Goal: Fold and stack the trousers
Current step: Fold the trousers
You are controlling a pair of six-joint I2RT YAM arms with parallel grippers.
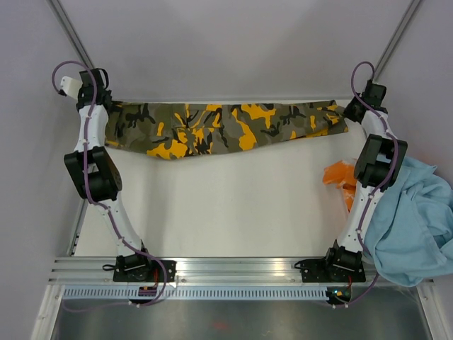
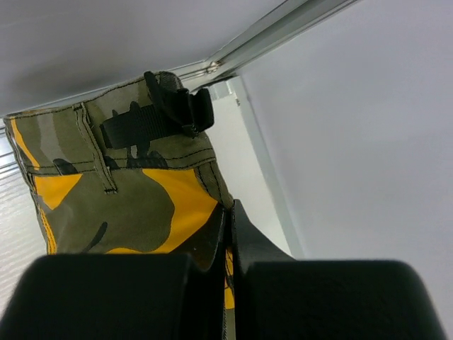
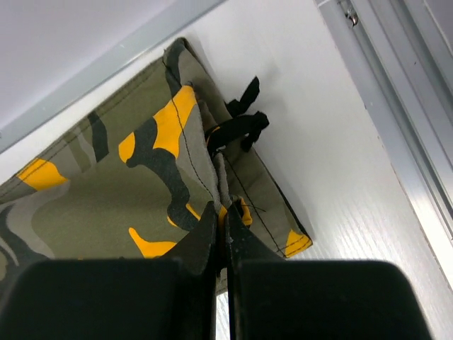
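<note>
The camouflage trousers lie stretched in a long band across the far side of the table, from left to right. My left gripper is shut on their left end, the waistband with a black strap and buckle; cloth is pinched between the jaws. My right gripper is shut on their right end, the leg hem with a black tie; the cloth is pinched between the jaws.
A plain light-blue garment is heaped at the table's right edge, hanging over it. A plain orange garment lies beside it, partly behind the right arm. A metal frame rail runs along the table's right side.
</note>
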